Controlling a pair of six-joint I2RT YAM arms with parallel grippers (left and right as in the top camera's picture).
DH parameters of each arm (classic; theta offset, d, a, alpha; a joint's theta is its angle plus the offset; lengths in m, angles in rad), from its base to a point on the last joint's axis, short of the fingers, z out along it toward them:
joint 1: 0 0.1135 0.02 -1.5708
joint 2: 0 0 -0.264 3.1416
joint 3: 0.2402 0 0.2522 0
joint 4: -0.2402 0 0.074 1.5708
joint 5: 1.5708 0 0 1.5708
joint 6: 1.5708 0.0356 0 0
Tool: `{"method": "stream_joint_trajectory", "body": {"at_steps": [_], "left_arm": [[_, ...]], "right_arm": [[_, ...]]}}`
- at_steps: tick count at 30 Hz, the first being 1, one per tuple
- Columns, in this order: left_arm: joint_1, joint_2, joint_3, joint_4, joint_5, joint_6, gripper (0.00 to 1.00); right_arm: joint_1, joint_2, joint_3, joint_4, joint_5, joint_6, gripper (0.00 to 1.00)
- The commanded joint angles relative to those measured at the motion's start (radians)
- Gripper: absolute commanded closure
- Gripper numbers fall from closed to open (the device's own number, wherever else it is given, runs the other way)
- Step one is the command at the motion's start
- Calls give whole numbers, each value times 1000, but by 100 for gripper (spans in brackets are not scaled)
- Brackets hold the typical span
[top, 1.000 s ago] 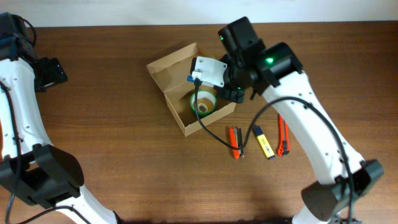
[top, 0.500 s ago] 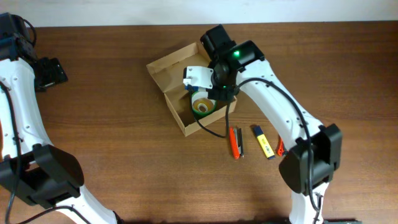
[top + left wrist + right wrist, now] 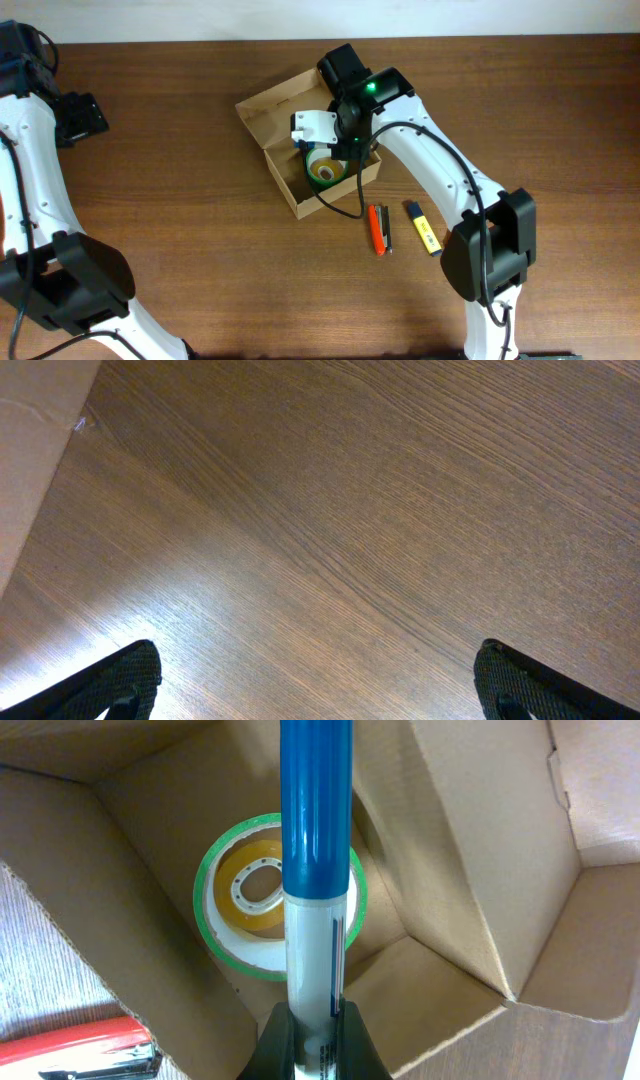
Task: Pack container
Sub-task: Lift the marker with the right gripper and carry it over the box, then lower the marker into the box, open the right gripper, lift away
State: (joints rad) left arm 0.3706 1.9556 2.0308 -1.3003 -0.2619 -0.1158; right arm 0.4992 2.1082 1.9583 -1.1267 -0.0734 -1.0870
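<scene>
One blue-and-white marker pen [image 3: 316, 870] hangs clamped in the right gripper [image 3: 310, 1042] over the open tan cardboard container [image 3: 272, 108] mid-worktop, a green tape roll [image 3: 235, 935] inside. Next, I'd say: lower it in, then let go. The left gripper [image 3: 320, 690] sits spread and empty, far left.

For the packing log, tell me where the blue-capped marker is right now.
In the right wrist view, the marker, clamped in the right gripper, points into the open cardboard box, over the green tape roll inside.

No lettering, brand or number is legible anywhere; a dark mark on the blue-and-white marker pen [image 3: 316, 970] is too small to read.
</scene>
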Motion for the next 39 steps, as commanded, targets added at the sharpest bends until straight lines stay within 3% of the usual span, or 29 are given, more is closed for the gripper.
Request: {"method": "stream_joint_trajectory", "body": {"at_steps": [1, 22, 23, 25, 26, 30, 32, 33, 39], "left_arm": [[-1, -24, -3, -1, -5, 13, 0], [-1, -24, -3, -1, -5, 13, 0], [-1, -24, -3, -1, -5, 13, 0], [-1, -24, -3, -1, -5, 13, 0], [-1, -24, -3, -1, -5, 13, 0], [-1, -24, -3, -1, -5, 13, 0], [-1, -24, -3, -1, -5, 13, 0], [-1, -24, -3, -1, -5, 13, 0], [-1, -24, -3, -1, -5, 13, 0]], "right_arm": [[5, 42, 15, 1, -25, -21, 96], [6, 139, -45, -47, -100, 47, 96], [6, 139, -45, -48, -100, 63, 91], [6, 139, -45, -47, -100, 125, 66], [6, 139, -45, -47, -100, 152, 60], [7, 138, -45, -47, -71, 184, 46], [8, 137, -44, -43, -57, 187, 15], [8, 135, -43, -37, -55, 189, 8], [7, 98, 0, 97, -46, 425, 6]]}}
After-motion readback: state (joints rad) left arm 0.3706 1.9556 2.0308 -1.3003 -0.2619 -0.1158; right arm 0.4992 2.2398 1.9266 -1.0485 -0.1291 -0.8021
